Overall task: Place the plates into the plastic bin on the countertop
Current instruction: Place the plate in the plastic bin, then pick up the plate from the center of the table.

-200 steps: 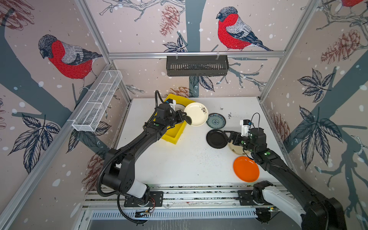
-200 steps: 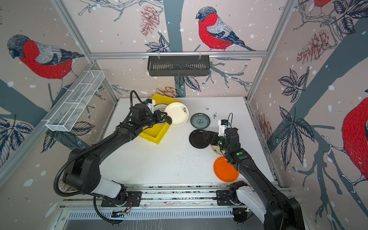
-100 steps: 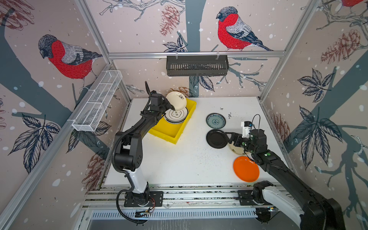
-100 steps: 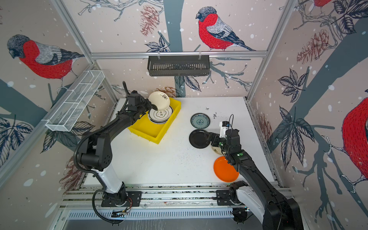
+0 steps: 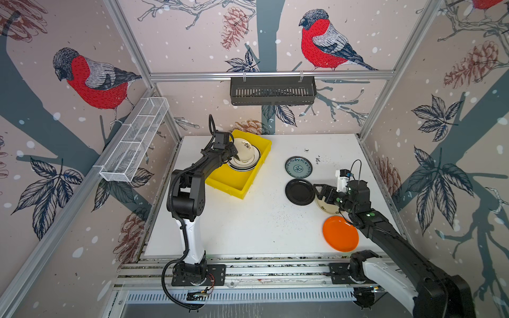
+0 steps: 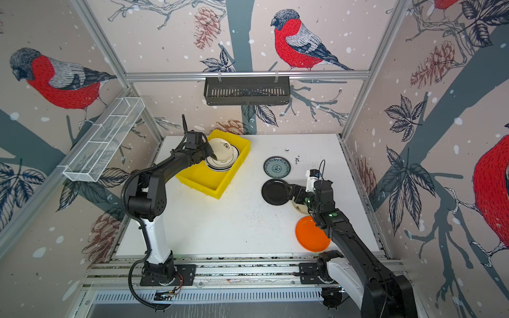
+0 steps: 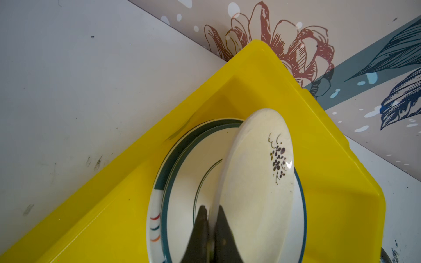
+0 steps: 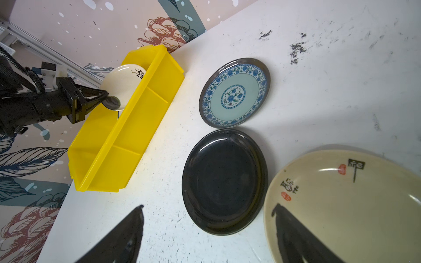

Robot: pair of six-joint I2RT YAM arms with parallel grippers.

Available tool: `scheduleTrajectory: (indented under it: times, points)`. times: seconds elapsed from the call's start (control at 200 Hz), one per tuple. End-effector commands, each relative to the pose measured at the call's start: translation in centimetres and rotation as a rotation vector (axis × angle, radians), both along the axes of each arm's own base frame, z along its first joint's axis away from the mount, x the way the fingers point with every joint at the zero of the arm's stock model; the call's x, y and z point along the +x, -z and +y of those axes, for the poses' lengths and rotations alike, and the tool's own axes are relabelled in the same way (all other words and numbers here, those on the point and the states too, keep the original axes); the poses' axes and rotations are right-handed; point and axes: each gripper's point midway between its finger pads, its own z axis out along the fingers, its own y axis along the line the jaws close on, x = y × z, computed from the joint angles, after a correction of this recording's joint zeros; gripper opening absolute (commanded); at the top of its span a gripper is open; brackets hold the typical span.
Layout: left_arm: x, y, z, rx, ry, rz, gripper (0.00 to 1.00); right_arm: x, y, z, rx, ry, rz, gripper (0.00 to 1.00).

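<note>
The yellow plastic bin (image 5: 239, 176) stands at the back left of the white countertop (image 5: 261, 220). In its far end lies a stack of green-rimmed plates (image 7: 182, 182). My left gripper (image 7: 210, 208) is shut on the rim of a cream floral plate (image 7: 255, 177), held tilted just above that stack. At the right, my right gripper (image 8: 208, 206) hangs open low over the near edge of the black plate (image 8: 224, 182). One of its fingers reaches over a cream lettered plate (image 8: 341, 205). A teal patterned plate (image 5: 298, 167) and an orange plate (image 5: 340, 233) lie flat nearby.
A black slotted basket (image 5: 272, 90) hangs on the back rail. A white wire-mesh rack (image 5: 135, 143) is fixed along the left wall. Aluminium rails (image 5: 248, 268) run along the countertop's front edge, where both arm bases are mounted.
My left arm has swung the floral plate from right of the bin back over its far end and lowered it towards the stack. The right gripper has hardly moved.
</note>
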Motion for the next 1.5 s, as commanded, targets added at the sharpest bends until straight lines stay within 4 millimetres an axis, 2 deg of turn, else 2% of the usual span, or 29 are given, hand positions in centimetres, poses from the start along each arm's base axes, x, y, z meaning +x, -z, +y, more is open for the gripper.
scheduleTrajectory:
  times: [0.0,0.095,0.135,0.286,0.371,0.496,0.661,0.792,0.877,1.022,1.037,1.167,1.313,1.498]
  points:
    - [0.0,-0.2,-0.1,0.01,0.015,-0.001,0.16,0.2,-0.5,0.1,0.004,-0.012,-0.023,0.9]
    - [-0.4,-0.8,-0.8,-0.028,0.05,-0.036,0.5,0.1,-0.4,0.0,0.004,-0.009,-0.02,0.9]
    - [-0.6,-1.0,-0.9,-0.036,0.053,-0.045,0.61,0.2,-0.4,0.0,0.005,-0.007,-0.022,0.9]
    - [-1.4,-3.4,-1.1,-0.042,0.062,-0.095,0.81,0.1,-0.4,0.2,0.017,-0.022,-0.018,0.9]
    - [-2.1,-5.6,-1.2,-0.035,0.065,-0.142,0.89,0.0,-0.4,0.2,0.021,-0.024,-0.016,0.9]
    - [-3.7,-9.2,-2.4,-0.011,0.088,-0.208,0.9,0.2,-0.5,0.0,0.019,-0.018,-0.019,0.89]
    - [-8.1,-12.6,-6.4,0.005,0.169,-0.282,0.9,0.4,-0.9,0.1,0.027,-0.019,-0.025,0.9]
    - [-12.5,-13.2,-10.5,-0.052,0.291,-0.333,0.91,0.4,-1.0,0.2,0.032,-0.023,-0.025,0.9]
    - [-14.9,-12.7,-12.6,-0.081,0.352,-0.335,0.91,0.4,-1.1,0.4,0.038,-0.037,-0.029,0.9]
    - [-17.7,-11.5,-16.3,-0.128,0.428,-0.308,0.91,0.2,-1.3,0.7,0.056,-0.057,-0.046,0.9]
    - [-18.1,-10.6,-16.6,-0.126,0.444,-0.293,0.91,0.2,-1.3,0.8,0.056,-0.06,-0.047,0.89]
    - [-20.1,-7.4,-20.4,-0.193,0.578,-0.231,0.89,0.1,-1.8,0.7,0.048,-0.067,-0.061,0.9]
    - [-21.4,-3.7,-23.1,-0.285,0.657,-0.134,0.85,-0.3,-3.0,1.1,0.072,-0.107,-0.112,0.9]
    - [-21.6,-1.0,-25.0,-0.331,0.685,-0.092,0.76,-0.8,-3.5,1.3,0.079,-0.125,-0.131,0.9]
